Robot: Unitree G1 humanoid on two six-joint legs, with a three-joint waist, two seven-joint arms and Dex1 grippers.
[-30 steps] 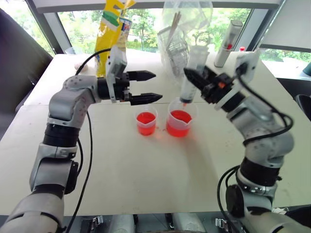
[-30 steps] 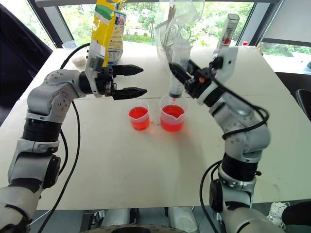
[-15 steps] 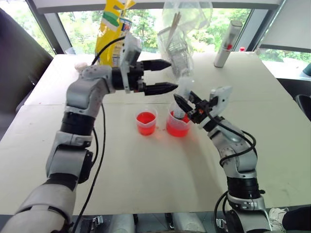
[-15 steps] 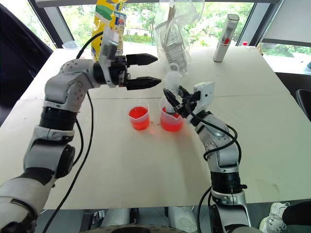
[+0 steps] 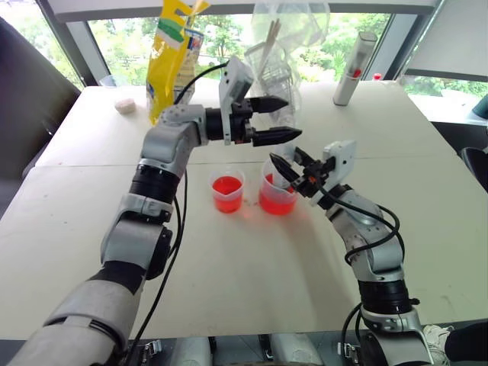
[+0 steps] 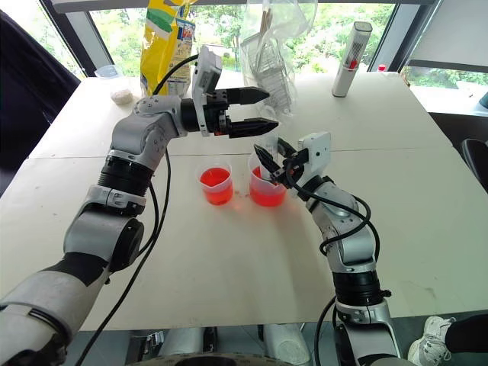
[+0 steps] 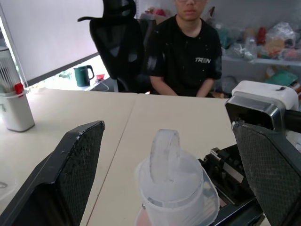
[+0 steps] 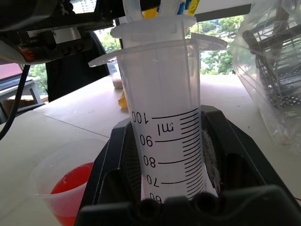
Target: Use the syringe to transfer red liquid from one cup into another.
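- Table (image 5: 229, 282): pale top. Larger cup (image 5: 276, 200) and smaller cup (image 5: 228, 191) stand just beside each other near mid-table, both holding red liquid (image 5: 227, 186). A yellow bag (image 5: 169, 57), a clear plastic bag (image 5: 286, 46) and a white bottle (image 5: 351, 67) stand at the far edge.
- Right gripper (image 6: 275, 166): clamped shut around the barrel of the syringe (image 8: 162, 122), holding it upright with its lower end down in the larger cup.
- Left gripper (image 6: 261, 109): jaws spread wide, holding nothing, pointing level across the table; in its wrist view the plunger top (image 7: 164, 150) sits between the two fingers (image 7: 70, 169) without touching either.
- Step (judgement): filling stage; syringe seated in the source cup, plunger not yet drawn.
- Next move (judgement): left jaws need to close on the plunger head and pull straight up while the right holds the barrel steady; a skewed pull could tip the cup.
- Syringe: fat, clear, black graduations on the barrel, wide finger flange; barrel looks empty where visible.
- Nozzle tip: hidden inside the cup.
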